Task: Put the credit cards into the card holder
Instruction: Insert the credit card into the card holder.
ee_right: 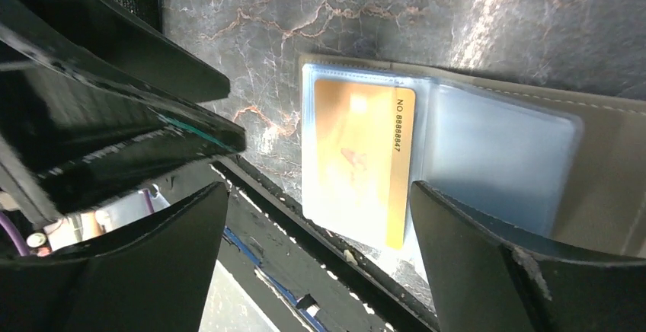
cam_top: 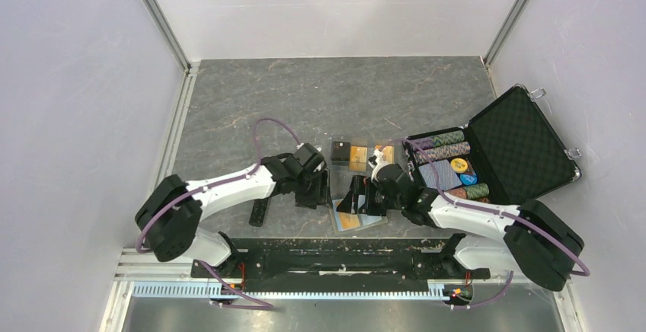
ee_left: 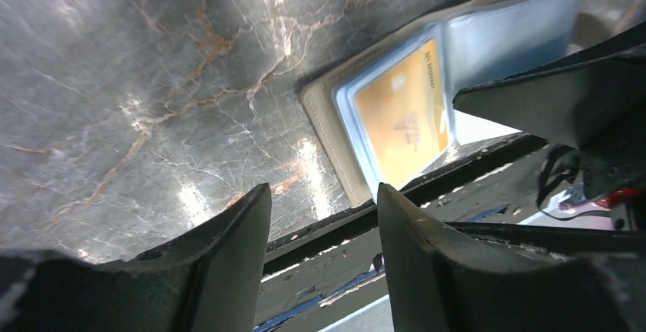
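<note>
The card holder (cam_top: 372, 221) lies open on the table between both arms, pale blue sleeves up, with a tan rim (ee_left: 327, 119). An orange-gold card (cam_top: 349, 221) sits inside its near sleeve, as the left wrist view (ee_left: 400, 115) and the right wrist view (ee_right: 358, 157) also show. Beyond the holder, apart from it, lie a dark card (cam_top: 340, 150) and two other orange cards (cam_top: 358, 158). My left gripper (cam_top: 314, 193) is open and empty (ee_left: 321, 195), just left of the holder. My right gripper (cam_top: 358, 199) is open and empty (ee_right: 318, 191), above the near sleeve.
An open black chip case (cam_top: 518, 145) with stacks of poker chips (cam_top: 449, 149) stands at the right. A long black bar (cam_top: 259, 212) lies left of my left gripper. The black base rail (cam_top: 327, 260) runs along the table's near edge. Grey walls enclose three sides.
</note>
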Tool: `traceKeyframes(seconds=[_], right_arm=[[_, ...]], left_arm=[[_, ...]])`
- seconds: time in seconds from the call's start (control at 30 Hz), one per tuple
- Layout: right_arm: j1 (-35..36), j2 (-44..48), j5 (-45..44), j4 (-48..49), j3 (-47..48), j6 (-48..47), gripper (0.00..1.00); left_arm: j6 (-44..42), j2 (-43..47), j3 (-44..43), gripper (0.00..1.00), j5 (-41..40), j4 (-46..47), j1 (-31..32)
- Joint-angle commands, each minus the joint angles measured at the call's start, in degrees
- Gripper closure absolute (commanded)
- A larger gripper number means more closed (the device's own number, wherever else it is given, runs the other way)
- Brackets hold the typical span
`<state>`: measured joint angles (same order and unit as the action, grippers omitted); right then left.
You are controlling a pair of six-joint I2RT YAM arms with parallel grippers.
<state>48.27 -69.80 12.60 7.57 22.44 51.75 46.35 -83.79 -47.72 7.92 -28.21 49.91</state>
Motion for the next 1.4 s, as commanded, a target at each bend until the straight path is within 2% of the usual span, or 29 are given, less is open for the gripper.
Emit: traceKeyframes(seconds=[0.0, 0.13, 0.27, 0.57, 0.8, 0.87, 1.0, 1.1, 1.23, 1.37], right_arm=[[0.24, 2.75, -3.56, -9.34, 4.80, -4.65, 0.05], [0.28, 4.82, -5.69, -13.46, 6.45, -6.73, 0.04], [0.21, 5.46, -8.71, -17.44, 7.75, -8.83, 0.04], [-2.19, 3.49, -12.17, -23.02, 10.97, -13.67, 0.07], [-3.45, 2.43, -15.33, -27.31, 11.83, -15.80, 0.25], [-3.34, 2.21, -12.84, -25.95, 9.87, -14.31, 0.32], [-1.68, 4.19, -7.79, -20.86, 3.37, -9.53, 0.52], [-0.40, 5.98, -6.34, -18.80, 0.57, -6.92, 0.57], [-0.18, 8.36, -9.15, -21.32, 2.80, -7.71, 0.52], [-1.31, 8.82, -14.11, -27.56, 10.61, -11.93, 0.30]], left_arm=[[-3.98, 3.62, 1.51, 0.37, 4.40, 3.08, -3.55], [-1.90, 4.59, 5.90, 0.32, 10.52, 9.98, -5.96], [0.55, 5.08, 8.88, 0.31, 13.96, 15.43, -6.57], [-0.88, 5.22, 5.90, 0.36, 13.79, 13.77, -6.67], [-2.81, 3.92, 1.78, 0.39, 12.74, 10.47, -6.67], [-3.31, 3.52, 0.57, 0.39, 12.57, 9.66, -6.67], [-6.11, 2.38, -3.82, 0.38, 12.12, 5.39, -7.40], [-7.31, 1.75, -6.98, 0.37, 12.80, 3.86, -8.68], [-8.47, -0.38, -12.10, 0.35, 14.70, 3.07, -10.34], [-9.58, -4.23, -18.98, 0.35, 15.34, 1.58, -10.62]])
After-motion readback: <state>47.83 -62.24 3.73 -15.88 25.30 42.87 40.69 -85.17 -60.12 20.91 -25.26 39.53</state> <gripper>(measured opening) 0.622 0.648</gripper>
